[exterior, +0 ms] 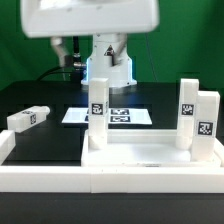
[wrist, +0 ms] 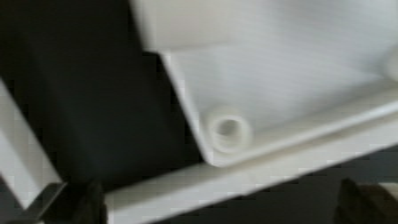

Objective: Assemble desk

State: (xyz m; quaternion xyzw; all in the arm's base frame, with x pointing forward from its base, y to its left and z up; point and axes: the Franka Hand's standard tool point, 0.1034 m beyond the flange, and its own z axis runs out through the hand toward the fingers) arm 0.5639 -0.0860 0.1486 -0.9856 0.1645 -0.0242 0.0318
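My claw [wrist: 199,205] hangs with its jaws spread wide, holding nothing, right above a corner of the tabletop [wrist: 294,80]; an empty screw hole [wrist: 231,129] sits in that corner, so I judge the panel lies straight below me. The tabletop is white and rimmed, pushed into the border rails [exterior: 150,165] at the table's front. Three legs [exterior: 98,105] stand upright on it; a fourth leg [exterior: 28,119] lies on its side, well apart toward the exterior view's left.

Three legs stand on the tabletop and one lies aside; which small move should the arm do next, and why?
Probably travel toward the loose leg lying on the table at the exterior view's left. The tabletop carries three upright legs, the wrist view shows an empty corner hole, and the hand is open, holding nothing.
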